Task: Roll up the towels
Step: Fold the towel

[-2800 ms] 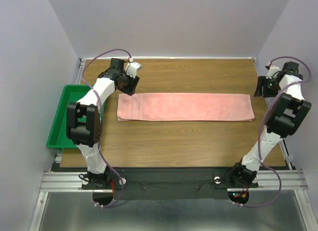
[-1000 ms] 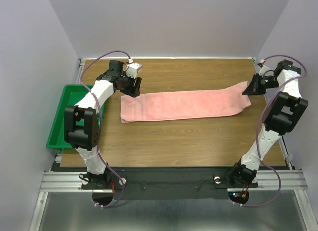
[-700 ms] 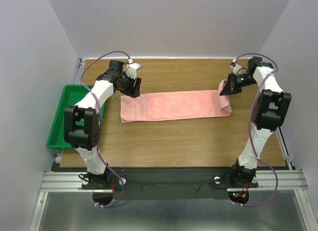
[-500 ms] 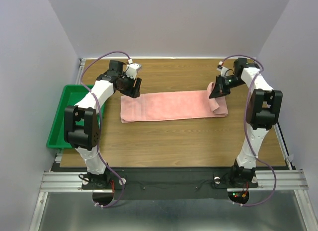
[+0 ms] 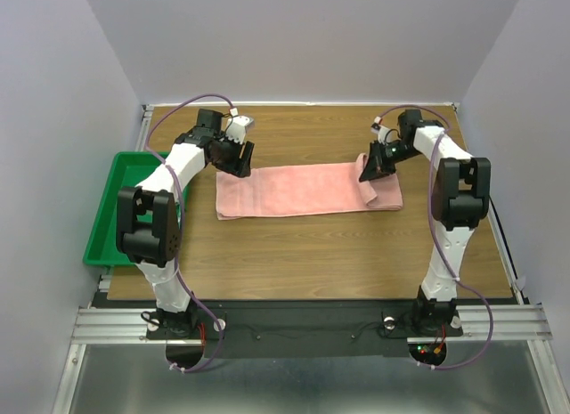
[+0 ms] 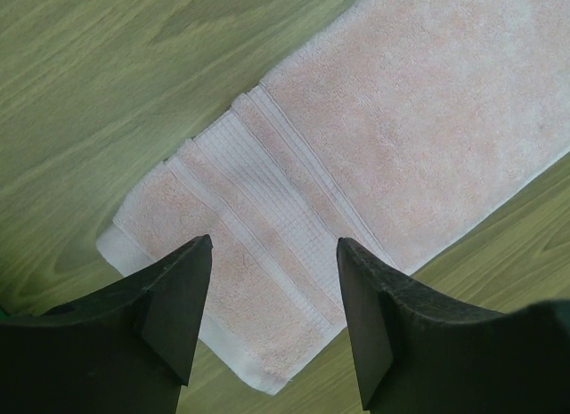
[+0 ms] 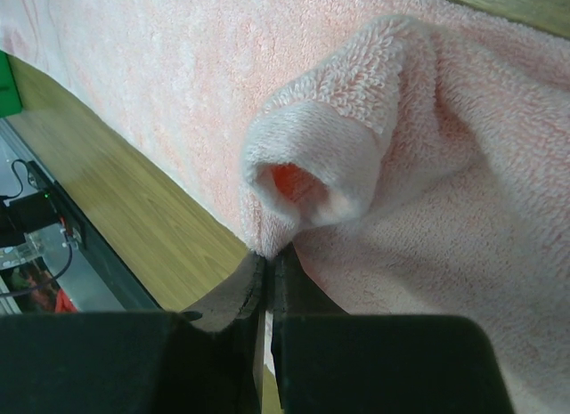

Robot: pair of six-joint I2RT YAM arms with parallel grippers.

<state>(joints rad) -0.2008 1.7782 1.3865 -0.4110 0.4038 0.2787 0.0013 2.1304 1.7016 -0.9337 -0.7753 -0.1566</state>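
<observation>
One salmon-pink towel (image 5: 294, 190) lies flat across the middle of the wooden table, its long side running left to right. My right gripper (image 5: 369, 166) is shut on the towel's right end, which is lifted and curled back over the rest. In the right wrist view the pinched edge sits at the gripper (image 7: 268, 256), and a loose tube of cloth (image 7: 312, 160) bulges just beyond it. My left gripper (image 5: 239, 161) hovers open above the towel's left end. Its fingers (image 6: 178, 298) straddle the ribbed band of the towel (image 6: 267, 191) without touching it.
A green tray (image 5: 100, 220) hangs off the table's left edge beside the left arm. Bare wood (image 5: 312, 254) stretches in front of the towel, and more lies behind it. Walls close in the back and both sides.
My right gripper has swept left with the towel's right end, folding it back over itself, so the towel now looks shorter. The left arm has barely moved.
</observation>
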